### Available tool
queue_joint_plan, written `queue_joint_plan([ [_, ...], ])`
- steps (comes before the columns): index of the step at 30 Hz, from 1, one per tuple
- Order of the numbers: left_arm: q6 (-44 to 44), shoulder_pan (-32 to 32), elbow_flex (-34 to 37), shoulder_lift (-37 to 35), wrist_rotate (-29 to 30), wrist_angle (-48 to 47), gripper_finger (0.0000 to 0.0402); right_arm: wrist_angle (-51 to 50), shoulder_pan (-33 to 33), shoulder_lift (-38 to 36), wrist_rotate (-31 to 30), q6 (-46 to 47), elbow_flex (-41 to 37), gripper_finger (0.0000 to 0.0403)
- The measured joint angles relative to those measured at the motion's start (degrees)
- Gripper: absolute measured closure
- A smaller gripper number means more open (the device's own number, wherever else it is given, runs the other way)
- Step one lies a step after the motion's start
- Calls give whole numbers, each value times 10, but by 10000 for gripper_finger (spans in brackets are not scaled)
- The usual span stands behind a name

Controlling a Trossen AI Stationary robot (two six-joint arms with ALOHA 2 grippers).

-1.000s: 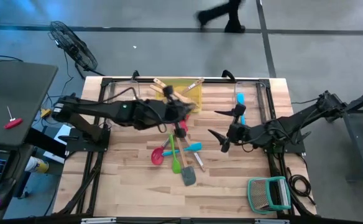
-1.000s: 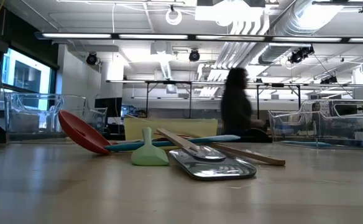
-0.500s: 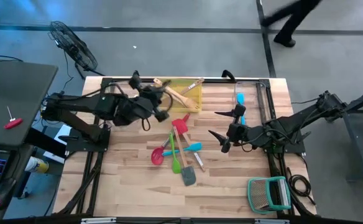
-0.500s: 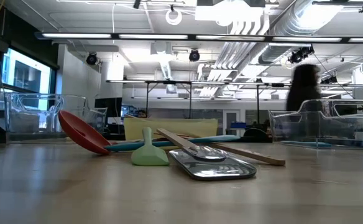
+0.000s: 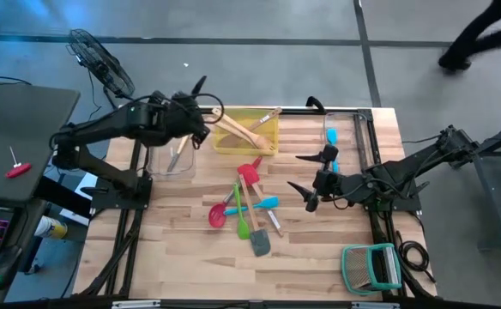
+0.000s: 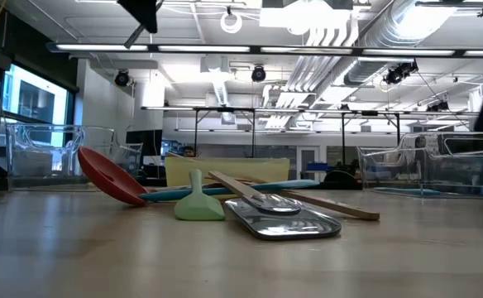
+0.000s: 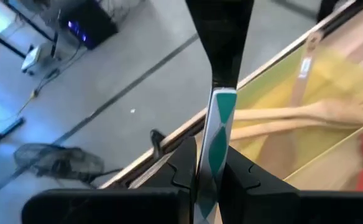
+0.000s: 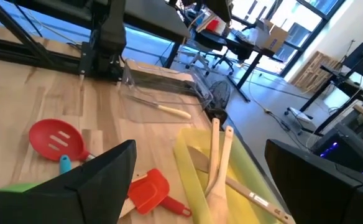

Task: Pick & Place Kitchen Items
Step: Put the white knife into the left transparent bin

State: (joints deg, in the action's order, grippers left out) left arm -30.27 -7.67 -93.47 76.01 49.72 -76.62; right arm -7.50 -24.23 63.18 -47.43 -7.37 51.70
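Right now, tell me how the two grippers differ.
The left gripper is shut on a utensil with a teal-and-white patterned handle; the right gripper is open and empty. The left gripper is raised over the clear bin at the table's far left corner; the right gripper waits right of the utensil pile at the table's middle. Both are dark two-finger grippers.

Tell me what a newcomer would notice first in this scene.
The bright heap of utensils mid-table: red, green, blue and grey spatulas with wooden handles crossing. Behind it sits a yellow tray holding wooden spoons. The left gripper, raised near the table's far-left corner over a clear bin, is shut on a black utensil with a teal-and-white patterned handle; the right gripper waits open right of the heap.
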Motion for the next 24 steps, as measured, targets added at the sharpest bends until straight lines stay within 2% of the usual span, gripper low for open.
queue_joint_plan([
  [4,-2,-36,2,0,-40,-17,374,-20,0,0,0,14,0,55],
  [12,-42,-135,48,-1,-179,-72,374,-62,0,0,0,48,0,55],
  [18,-54,-177,128,-5,-255,-84,374,-83,0,0,15,63,0,55],
  [24,-54,-191,236,-6,-276,-36,374,-91,0,0,29,74,0,55],
])
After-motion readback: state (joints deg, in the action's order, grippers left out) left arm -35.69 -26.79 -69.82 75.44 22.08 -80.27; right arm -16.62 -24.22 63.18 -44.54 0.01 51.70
